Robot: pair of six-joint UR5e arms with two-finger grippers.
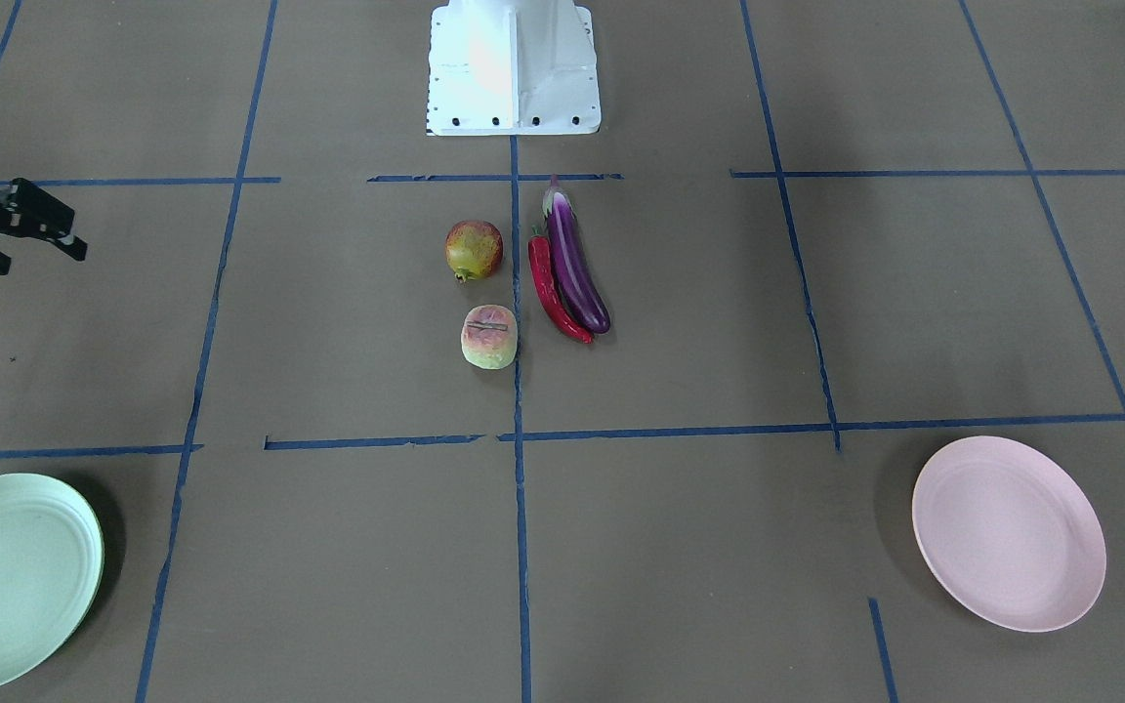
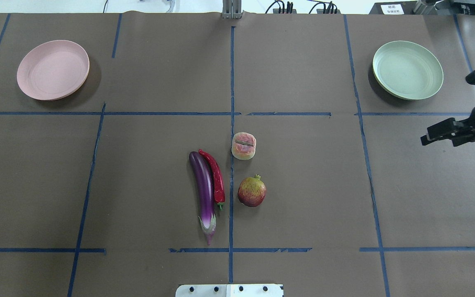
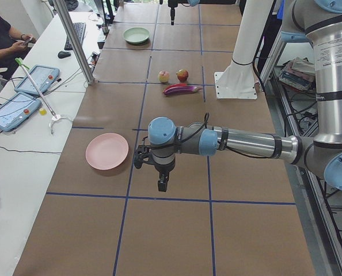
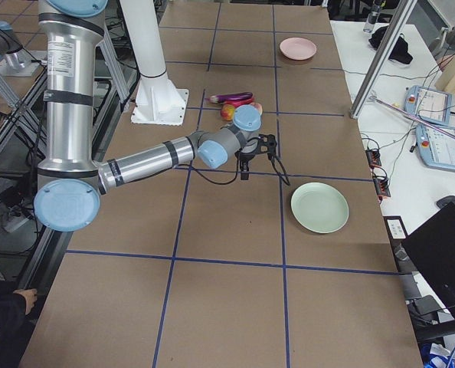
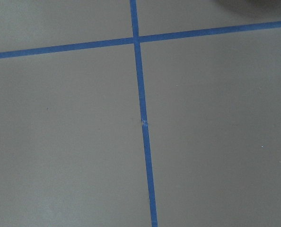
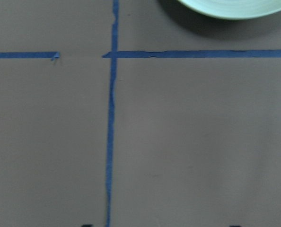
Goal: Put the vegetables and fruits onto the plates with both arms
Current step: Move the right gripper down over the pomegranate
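Brown table (image 2: 303, 62), nothing plated yet: our right hand (image 2: 439, 138), spread wide (left hand (image 3: 162, 184) we cannot tell), should reach the distant pomegranate (image 2: 252, 192).

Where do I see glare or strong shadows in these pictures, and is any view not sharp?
Exterior front-facing: the white base block is overexposed, its detail washed out; the pink plate casts a dark shadow to the view's left. Overhead exterior: no glare; a shadow hugs the green plate. Right wrist-mounted: slightly soft.
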